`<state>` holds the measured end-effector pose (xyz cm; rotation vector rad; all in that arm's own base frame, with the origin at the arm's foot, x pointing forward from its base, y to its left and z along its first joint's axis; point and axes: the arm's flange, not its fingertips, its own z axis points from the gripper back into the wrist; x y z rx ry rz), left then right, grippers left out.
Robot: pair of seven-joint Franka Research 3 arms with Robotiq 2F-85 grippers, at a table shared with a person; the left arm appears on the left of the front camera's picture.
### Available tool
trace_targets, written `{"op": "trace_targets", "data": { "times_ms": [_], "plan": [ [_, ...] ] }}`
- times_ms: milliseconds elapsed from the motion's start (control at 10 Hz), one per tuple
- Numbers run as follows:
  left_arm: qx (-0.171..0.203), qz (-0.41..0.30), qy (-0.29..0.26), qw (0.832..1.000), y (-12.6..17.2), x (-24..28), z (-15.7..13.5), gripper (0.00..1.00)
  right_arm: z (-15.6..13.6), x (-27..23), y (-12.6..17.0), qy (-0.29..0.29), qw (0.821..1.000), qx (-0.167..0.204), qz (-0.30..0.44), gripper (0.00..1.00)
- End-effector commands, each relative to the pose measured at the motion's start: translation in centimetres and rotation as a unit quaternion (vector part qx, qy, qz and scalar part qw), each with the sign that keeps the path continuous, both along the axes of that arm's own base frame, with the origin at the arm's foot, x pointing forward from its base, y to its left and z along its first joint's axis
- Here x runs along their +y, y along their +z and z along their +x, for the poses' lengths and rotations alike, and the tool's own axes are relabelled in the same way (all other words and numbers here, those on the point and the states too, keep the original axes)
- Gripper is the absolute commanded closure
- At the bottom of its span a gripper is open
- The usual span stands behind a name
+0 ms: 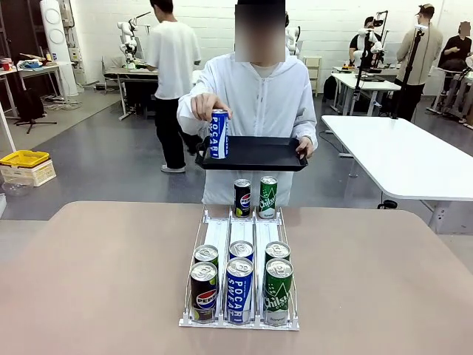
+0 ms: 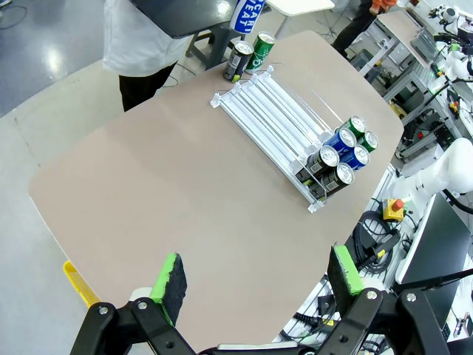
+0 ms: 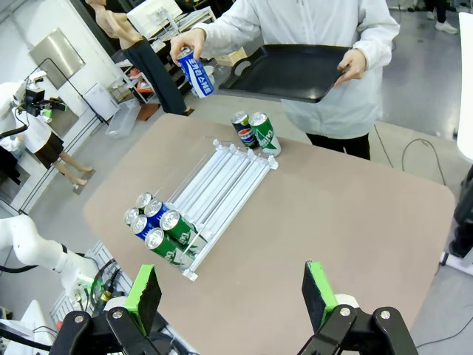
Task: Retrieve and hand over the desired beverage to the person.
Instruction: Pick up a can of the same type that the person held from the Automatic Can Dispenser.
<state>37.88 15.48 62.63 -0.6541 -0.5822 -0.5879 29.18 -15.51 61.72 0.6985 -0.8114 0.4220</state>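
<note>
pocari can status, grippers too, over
Left gripper open, right gripper open, both empty. Pocari can in person's hand at black tray. Can rack mid-table, on the line to the hand.

**Gloss on the cans, matt nearly everywhere else**

The table top point(image 1: 89, 281) looked smooth and matt. The rack point(image 1: 219, 235) was clear plastic with white lanes. Its cans point(image 1: 239, 290) showed glossy printed metal and bright bare lids. The Pocari Sweat can point(image 1: 219, 134) shone too. The tray point(image 1: 259, 151) was black with a soft sheen, the jacket point(image 1: 262, 103) plain matt cloth. The left gripper point(image 2: 255, 277) carried green pads point(image 2: 170, 277), black-faced and rough.
</note>
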Motion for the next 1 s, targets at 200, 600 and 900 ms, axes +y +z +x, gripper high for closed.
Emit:
{"op": "trace_targets", "data": {
  "times_ms": [200, 600, 900],
  "plan": [
    [-0.011, -0.007, -0.010, 1.000, 0.10, 0.17, 0.09, 0.00, 0.34, -0.04, 0.36, 0.008, 1.000, -0.011, 0.013, 0.00],
    [-0.011, -0.007, -0.010, 1.000, 0.10, 0.17, 0.09, 0.00, 0.34, -0.04, 0.36, 0.008, 1.000, -0.011, 0.013, 0.00],
    [-0.011, -0.007, -0.010, 1.000, 0.10, 0.17, 0.09, 0.00, 0.34, -0.04, 0.36, 0.008, 1.000, -0.011, 0.013, 0.00]
  ]
}}
